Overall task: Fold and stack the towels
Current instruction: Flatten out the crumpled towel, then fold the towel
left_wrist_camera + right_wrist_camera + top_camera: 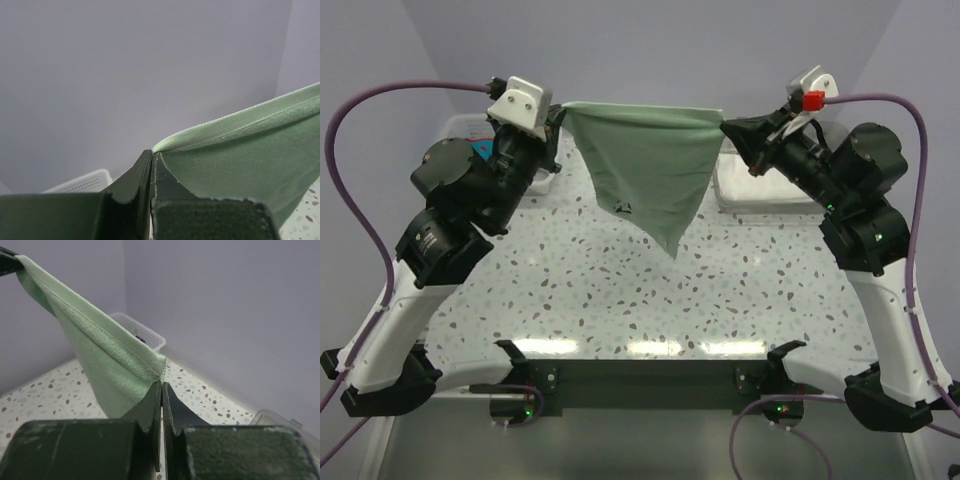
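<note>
Pale mint towel [650, 170] hangs in the air in front of me, stretched by its top hem between both arms, well above the speckled tabletop [620, 300]. Its upper edge runs nearly straight from corner to corner. Below that the cloth falls into a loose downward triangle whose tip dangles a little right of centre, and a small dark mark shows near the lower left edge. My left pincer [557, 116] is clenched on the towel's left top corner and my right pincer [727, 128] on its right top corner. In both wrist views the dark jaws meet with only thin cloth pinched between them. The fabric looks soft, with a fine nap and a stitched, rolled hem. Behind the left arm I see a white slatted basket [470, 128], and behind the right arm a clear tray [760, 200] sits on the tabletop.
</note>
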Motion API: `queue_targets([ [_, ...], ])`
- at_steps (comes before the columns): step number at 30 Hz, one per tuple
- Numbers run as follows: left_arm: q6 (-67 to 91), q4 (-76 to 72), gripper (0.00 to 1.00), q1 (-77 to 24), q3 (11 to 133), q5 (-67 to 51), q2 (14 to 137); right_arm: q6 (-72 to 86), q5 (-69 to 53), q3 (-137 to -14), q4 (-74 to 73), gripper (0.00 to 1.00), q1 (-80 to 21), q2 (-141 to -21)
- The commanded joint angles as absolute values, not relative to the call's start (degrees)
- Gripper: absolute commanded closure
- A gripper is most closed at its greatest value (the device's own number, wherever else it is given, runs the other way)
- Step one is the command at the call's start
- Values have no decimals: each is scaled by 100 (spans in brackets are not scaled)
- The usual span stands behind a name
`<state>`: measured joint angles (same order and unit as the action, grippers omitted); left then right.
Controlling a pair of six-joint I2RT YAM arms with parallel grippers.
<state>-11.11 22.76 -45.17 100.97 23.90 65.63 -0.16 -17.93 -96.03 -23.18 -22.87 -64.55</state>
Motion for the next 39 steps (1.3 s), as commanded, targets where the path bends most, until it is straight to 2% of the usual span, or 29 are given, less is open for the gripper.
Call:
queue_targets([
  [1,-1354,2530,100,-4447,10450,2847,6530,-351,-1495,-9904,-2935,100,-2197,-6504],
  [7,-1387,2489,100,-4395,10345,3425,7100,-220,-977,-9932,-2953,100,-2188,-7012],
  [10,-1258,2408,100,-3738,10283,3078,7539,-150,-669,-9809,-2787,100,-2188,-7573],
  [15,-1231,2031,100,-2884,10545,2778,9041,-149,-53,-9843,-2181,100,-2127,-8646],
  [19,-1204,1680,100,-2541,10907,2637,10393,-246,-9,-10124,-1750,100,-2057,-9622],
  [25,-1037,1240,100,-2083,11381,2207,11643,-483,-105,-10476,-1161,100,-1969,-10994],
  [31,-1160,792,100,-1916,11058,1864,11822,-755,-500,-10398,-905,100,-1951,-11540],
  [39,-1196,588,100,-1890,9397,1380,11022,-870,-1221,-9599,-1273,100,-1942,-11251],
])
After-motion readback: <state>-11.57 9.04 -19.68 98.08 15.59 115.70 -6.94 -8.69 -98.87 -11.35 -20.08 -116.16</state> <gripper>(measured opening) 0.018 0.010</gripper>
